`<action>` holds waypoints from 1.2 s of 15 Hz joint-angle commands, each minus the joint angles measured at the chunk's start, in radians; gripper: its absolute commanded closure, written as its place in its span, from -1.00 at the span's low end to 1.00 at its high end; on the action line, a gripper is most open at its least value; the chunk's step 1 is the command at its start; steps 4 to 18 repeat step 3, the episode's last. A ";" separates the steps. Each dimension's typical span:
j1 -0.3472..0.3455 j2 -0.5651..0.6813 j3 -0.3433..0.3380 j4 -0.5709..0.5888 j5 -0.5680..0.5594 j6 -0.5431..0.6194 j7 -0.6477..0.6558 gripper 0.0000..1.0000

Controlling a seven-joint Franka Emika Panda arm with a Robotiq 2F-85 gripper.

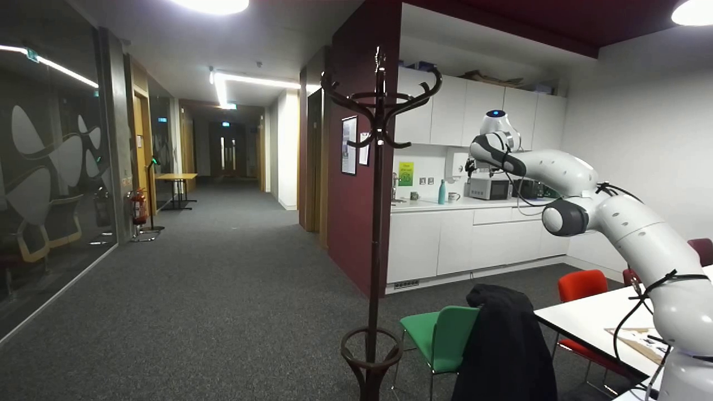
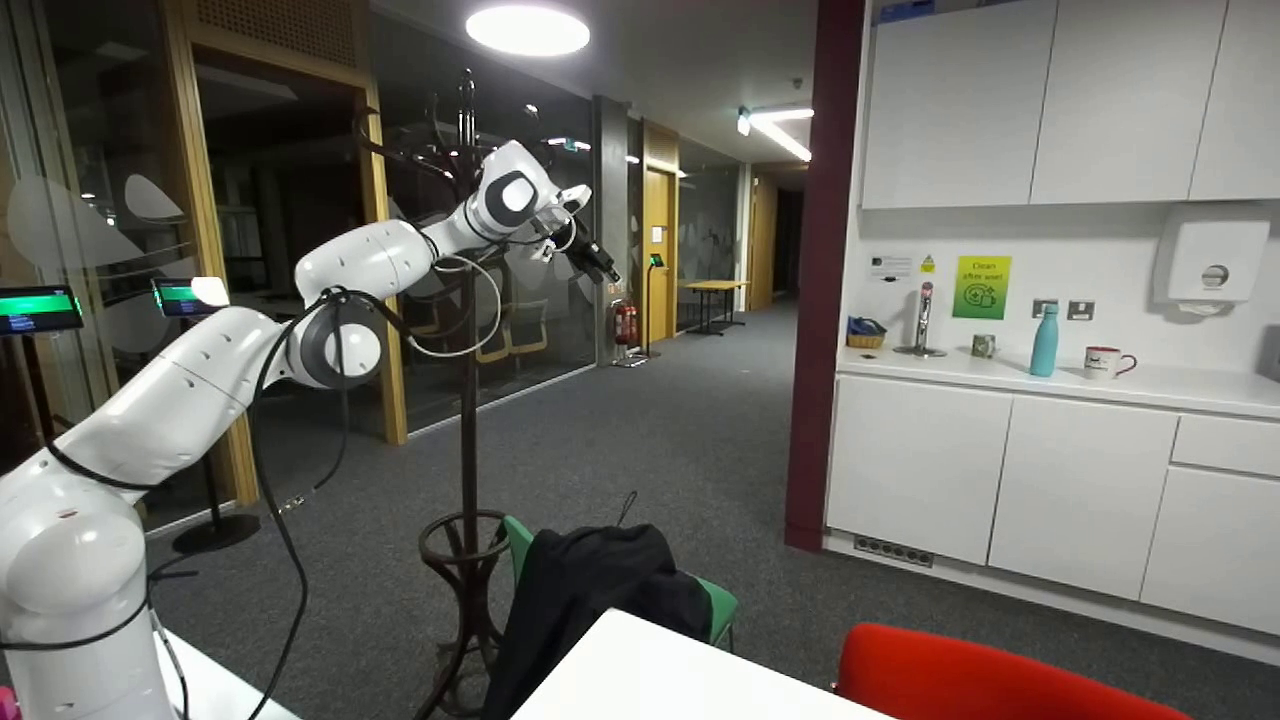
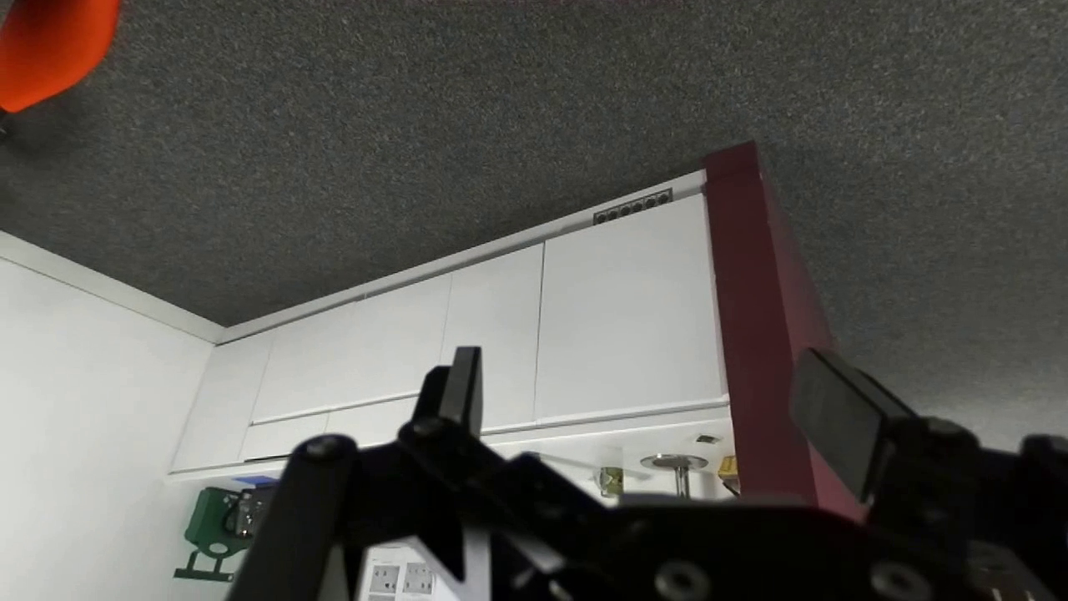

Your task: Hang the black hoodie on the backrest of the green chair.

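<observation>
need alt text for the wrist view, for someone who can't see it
Wide-open robot jaws, with nothing held between them, stand in the lower part of a picture that is upside down. Beyond them, white cupboards meet a maroon wall, with grey carpet across the top. Part of a red chair shows in the top left corner.
</observation>
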 commanded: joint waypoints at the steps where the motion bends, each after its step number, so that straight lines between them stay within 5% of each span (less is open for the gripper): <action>1: 0.003 -0.007 -0.004 -0.011 0.002 0.004 0.001 -1.00; 18: 0.003 -0.007 -0.004 -0.011 0.002 0.004 0.001 -1.00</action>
